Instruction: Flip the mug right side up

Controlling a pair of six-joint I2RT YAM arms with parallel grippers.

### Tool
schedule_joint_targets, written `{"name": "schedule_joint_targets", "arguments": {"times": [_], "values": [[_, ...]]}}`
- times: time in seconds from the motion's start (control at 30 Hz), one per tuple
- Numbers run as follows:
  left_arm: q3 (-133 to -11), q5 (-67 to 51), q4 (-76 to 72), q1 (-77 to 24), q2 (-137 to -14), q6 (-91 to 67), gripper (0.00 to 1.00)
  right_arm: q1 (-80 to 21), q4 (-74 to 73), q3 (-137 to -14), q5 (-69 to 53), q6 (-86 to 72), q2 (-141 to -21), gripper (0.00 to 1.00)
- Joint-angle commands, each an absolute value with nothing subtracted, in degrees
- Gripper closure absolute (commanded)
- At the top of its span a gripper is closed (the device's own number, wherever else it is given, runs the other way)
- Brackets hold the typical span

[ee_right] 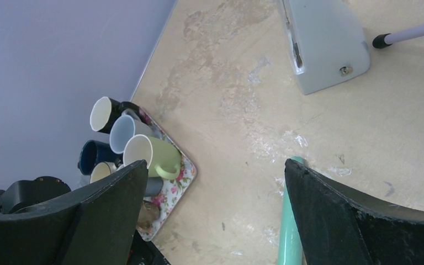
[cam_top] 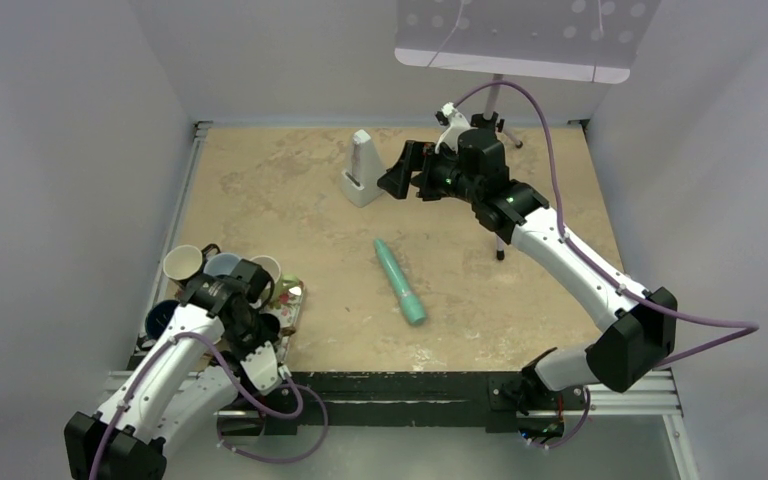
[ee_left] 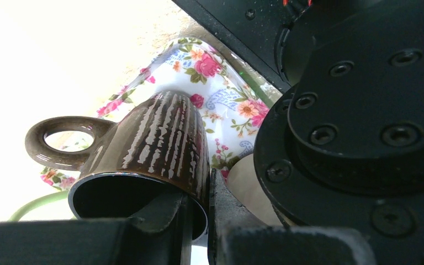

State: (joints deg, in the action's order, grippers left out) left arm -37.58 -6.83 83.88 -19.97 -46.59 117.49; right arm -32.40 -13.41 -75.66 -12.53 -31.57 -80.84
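Left gripper [ee_left: 196, 201] is clamped on the mug [ee_left: 154, 143] rim, one finger inside the mouth and one outside the wall. I see the mug tipped, mouth toward the wrist, at the tray [ee_left: 221, 83]; contact unclear. Right gripper [ee_right: 214, 168] gapes wide, empty.

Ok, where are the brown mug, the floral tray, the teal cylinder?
brown mug [ee_left: 160, 138], left wrist view, ribbed side.
floral tray [ee_left: 232, 105], left wrist view, bare surface.
teal cylinder [cam_top: 399, 282], top external view, middle.
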Motion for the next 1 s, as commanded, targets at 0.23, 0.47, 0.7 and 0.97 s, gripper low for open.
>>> {"name": "schedule_joint_targets", "arguments": {"times": [0.23,0.47,0.7,0.97], "values": [[-36.0,-6.2,87.3,-20.1,-50.0,143.2,0.74,-31.8,-14.0,-75.9,-10.6,-29.8,-78.0,0.01],[-36.0,-6.3,87.6,-20.1,-49.3,141.9,0.43,-31.5,-14.8,-76.6,-10.3,-29.2,-78.2,0.01],[-37.4,-3.9,90.2,-20.0,-45.6,141.4,0.35,-31.2,-15.5,-76.8,-9.8,-28.5,-78.1,0.01],[-39.3,-1.9,94.5,-19.9,-45.0,138.9,0.33,-31.0,-15.6,-77.7,-10.0,-28.1,-78.8,0.01]]}}
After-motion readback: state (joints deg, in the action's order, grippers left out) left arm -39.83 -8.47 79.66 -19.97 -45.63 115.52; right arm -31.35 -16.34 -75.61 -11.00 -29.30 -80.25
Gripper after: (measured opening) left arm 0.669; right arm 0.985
